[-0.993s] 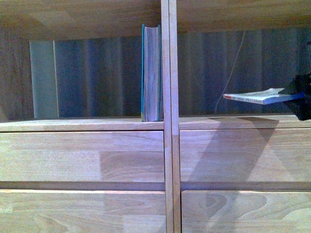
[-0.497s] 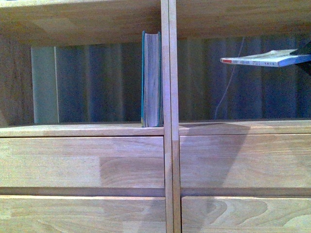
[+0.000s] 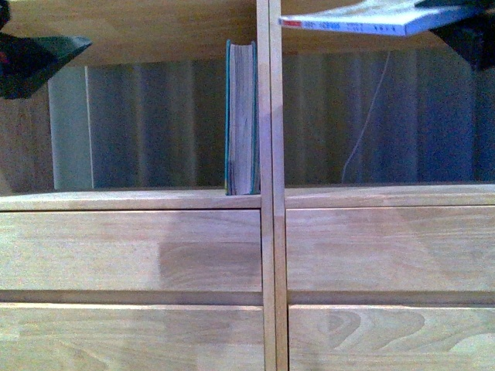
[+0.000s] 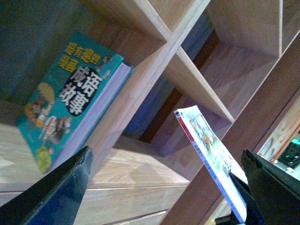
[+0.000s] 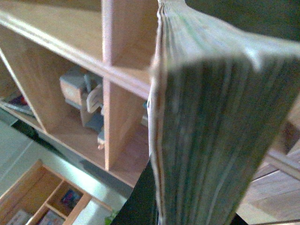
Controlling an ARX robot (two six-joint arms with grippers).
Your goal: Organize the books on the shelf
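- Filling most of the front view, the shelf (image 3: 131, 247) shows two open compartments either side of its centre divider (image 3: 271, 255), with plain drawer fronts (image 3: 387, 247) below
- The teal hardback (image 3: 241, 116) is in place: upright in the left compartment, touching the centre divider
- The white paperback (image 3: 348, 17) is not yet shelved. It lies flat in the air on the right side, level with the upper board (image 3: 317, 42) that roofs the right compartment, and its free end reaches toward the centre divider
- The right gripper (image 3: 456, 17) is clamped on the white paperback's outer edge, one finger above and one below. The right wrist view is partly blocked by blurred page edges
- The left gripper (image 4: 166, 157) is spread wide with nothing between its fingers, apart from both books
- Held by one edge only, the floppy white paperback may sag or slip. At this height its free end could strike the upper board or the centre divider on the way in
- Once let go, so thin a book would likely slump unless it leans on the centre divider or the teal hardback
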